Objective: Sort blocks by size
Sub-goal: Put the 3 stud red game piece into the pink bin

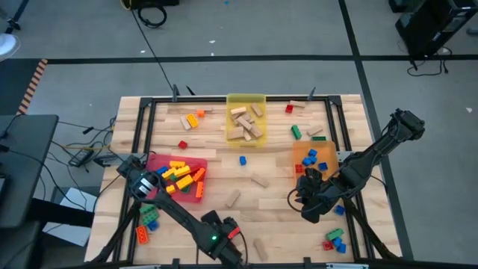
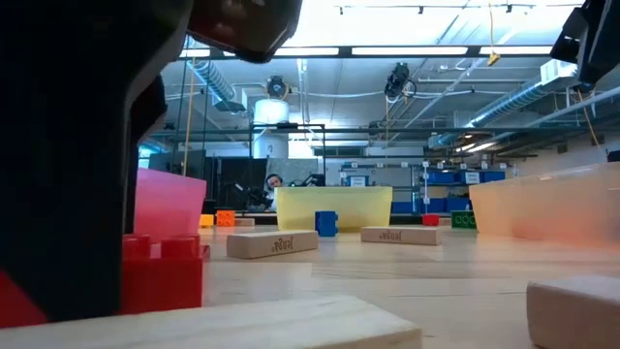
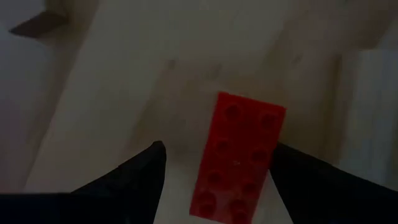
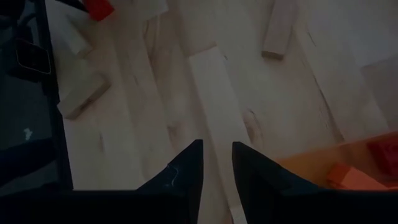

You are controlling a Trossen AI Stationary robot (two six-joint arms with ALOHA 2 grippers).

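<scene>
A red studded brick (image 3: pixel 239 155) lies flat on the table, studs up, near the front edge; the low view shows this brick (image 2: pixel 165 273) too. My left gripper (image 3: pixel 217 147) points down over it, open, one finger on each long side. In the high view the left gripper (image 1: pixel 228 242) is at the front middle. My right gripper (image 1: pixel 308 205) hovers beside the orange tray (image 1: pixel 299 153), its fingers (image 4: pixel 186 165) a narrow gap apart with nothing between them. Loose blocks lie scattered over the table. My left gripper has one finger (image 3: pixel 298 177) close against one long side (image 3: pixel 273 134) of the red brick; I cannot tell whether it touches. The other finger stands clear of the opposite side. The brick lies flat on the table.
A red tray (image 1: pixel 196 196) holds yellow, orange and red bricks. A yellow tray (image 1: pixel 246 99) holds wooden blocks, and the orange tray holds blue and red bricks. Wooden blocks (image 1: pixel 259 180) and a blue brick (image 1: pixel 243 159) lie mid-table. Brick clusters sit front left (image 1: pixel 148 217) and front right (image 1: pixel 334 239).
</scene>
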